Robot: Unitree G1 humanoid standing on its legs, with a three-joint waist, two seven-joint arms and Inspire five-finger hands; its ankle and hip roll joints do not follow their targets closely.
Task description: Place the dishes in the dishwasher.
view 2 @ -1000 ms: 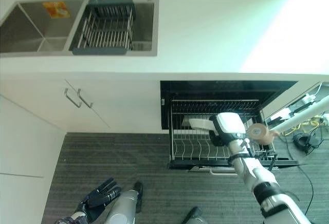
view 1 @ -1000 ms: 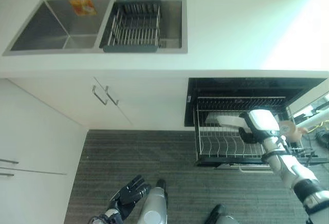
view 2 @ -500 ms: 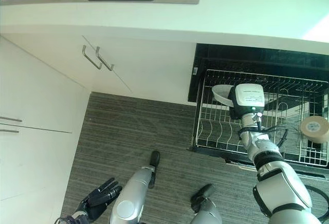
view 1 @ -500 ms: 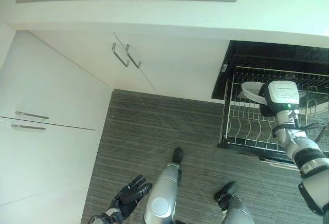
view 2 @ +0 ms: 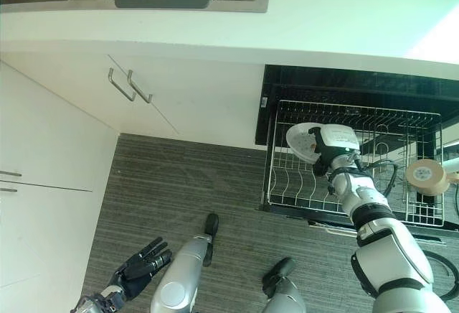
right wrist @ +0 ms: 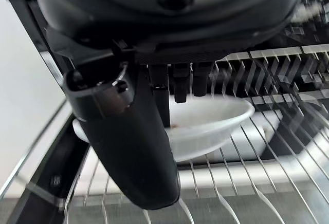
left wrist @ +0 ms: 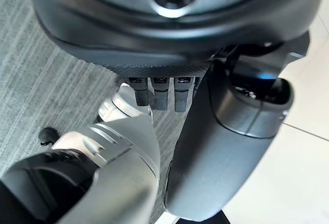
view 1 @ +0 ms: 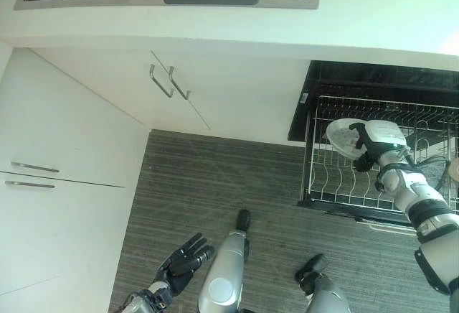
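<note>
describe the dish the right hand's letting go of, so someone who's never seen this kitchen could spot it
Below the white countertop, an open dishwasher's pulled-out wire rack sits over the grey striped floor. Above the rack's left part, the robot's right hand is letting go of a shallow white round plate. It is the one white dish there, unlike the tan roll of tape at the rack's right.

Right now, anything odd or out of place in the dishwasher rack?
One thing: a roll of tan tape sits at the pulled-out rack's right edge, not a dish. Otherwise normal: the right hand is letting go of a white plate tilted over the rack's tines. The left hand hangs open near the floor.
</note>
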